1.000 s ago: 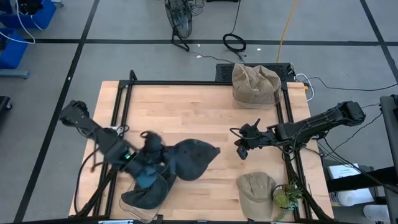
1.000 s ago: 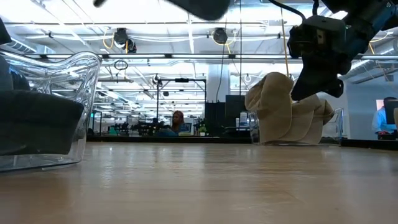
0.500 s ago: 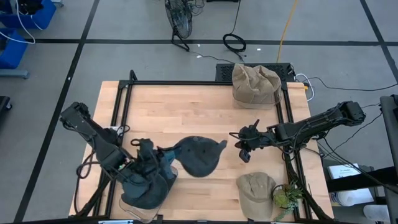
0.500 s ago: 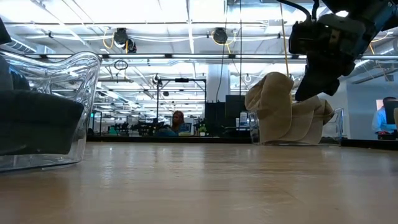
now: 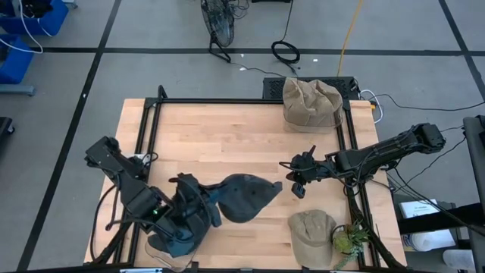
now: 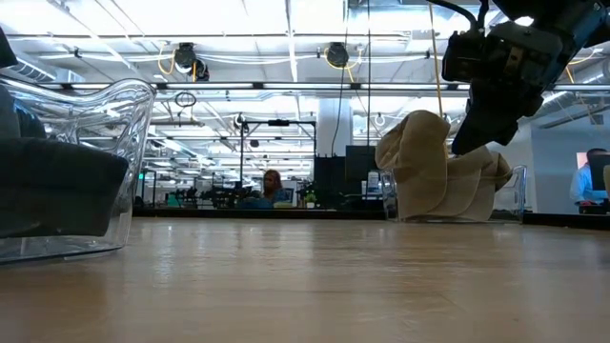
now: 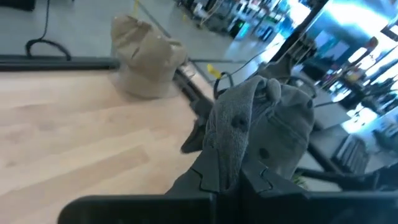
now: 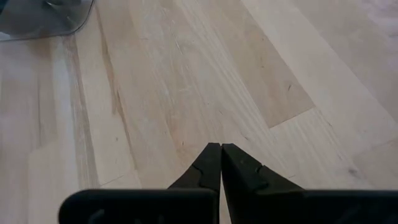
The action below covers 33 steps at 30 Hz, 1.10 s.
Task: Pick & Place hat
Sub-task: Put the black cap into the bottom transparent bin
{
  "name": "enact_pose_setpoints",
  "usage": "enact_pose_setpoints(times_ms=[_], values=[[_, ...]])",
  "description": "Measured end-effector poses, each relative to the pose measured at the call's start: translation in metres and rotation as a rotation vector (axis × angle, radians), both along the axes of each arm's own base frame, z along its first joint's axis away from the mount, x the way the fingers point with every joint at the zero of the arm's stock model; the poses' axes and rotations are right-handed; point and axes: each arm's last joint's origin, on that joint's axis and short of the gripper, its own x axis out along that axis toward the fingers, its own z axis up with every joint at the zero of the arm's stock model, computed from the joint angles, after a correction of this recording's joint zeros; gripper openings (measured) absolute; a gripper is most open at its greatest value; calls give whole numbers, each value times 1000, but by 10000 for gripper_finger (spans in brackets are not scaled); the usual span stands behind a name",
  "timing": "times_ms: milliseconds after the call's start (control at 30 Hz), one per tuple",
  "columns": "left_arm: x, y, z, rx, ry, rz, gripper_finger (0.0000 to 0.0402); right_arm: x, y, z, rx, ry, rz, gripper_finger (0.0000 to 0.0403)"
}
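Note:
My left gripper (image 5: pixel 204 206) is near the table's front-left, above the clear bin (image 5: pixel 168 246) that holds dark hats, and is shut on a dark grey hat (image 5: pixel 246 199). That hat fills the middle of the left wrist view (image 7: pixel 264 124), just past the gripper (image 7: pixel 231 177). My right gripper (image 5: pixel 297 183) hangs shut over the bare wood at mid-right (image 8: pixel 221 155), touching nothing. It shows at the upper right of the low view (image 6: pixel 496 76). A tan cap (image 5: pixel 312 236) lies flat on the table near the front-right corner. My left gripper pinches a bunched fold of the grey hat's cloth (image 7: pixel 227 155) between its two fingers. The fingers come at it nearly level from the table's left. The hat stretches out past the fingertips toward the right and appears lifted clear of the table.
A pile of tan hats (image 5: pixel 311 105) sits in a clear container at the far edge (image 6: pixel 438 171). The clear bin stands at the low view's left (image 6: pixel 67 162). A small plant (image 5: pixel 348 241) is at the front-right corner. Black rails (image 5: pixel 144 136) frame the table.
My left gripper has moved toward the table's near edge and a little to the right, carrying the grey hat with it. The hat has swung and now reaches farther right, and it has dropped out of the low view's top. The right arm has kept nearly still.

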Motion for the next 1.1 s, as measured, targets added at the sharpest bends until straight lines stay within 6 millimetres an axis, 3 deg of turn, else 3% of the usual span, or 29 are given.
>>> enact_pose_setpoints(times_ms=[167, 367, 867, 1100], values=[[-8, 5, -1, -76, 147, 19, 14, 0, 0, 0, -1, -1, -1, 4], [-19, 0, -26, -249, 405, 76, 14, 0, -1, 0, -19, -8, -19, 4], [-49, -37, -31, -265, 390, -13, 14, 3, -3, 2, -61, -48, -79, 4], [-46, -35, -30, -214, 383, -21, 14, 18, 5, 23, 54, -301, 41, 7]])
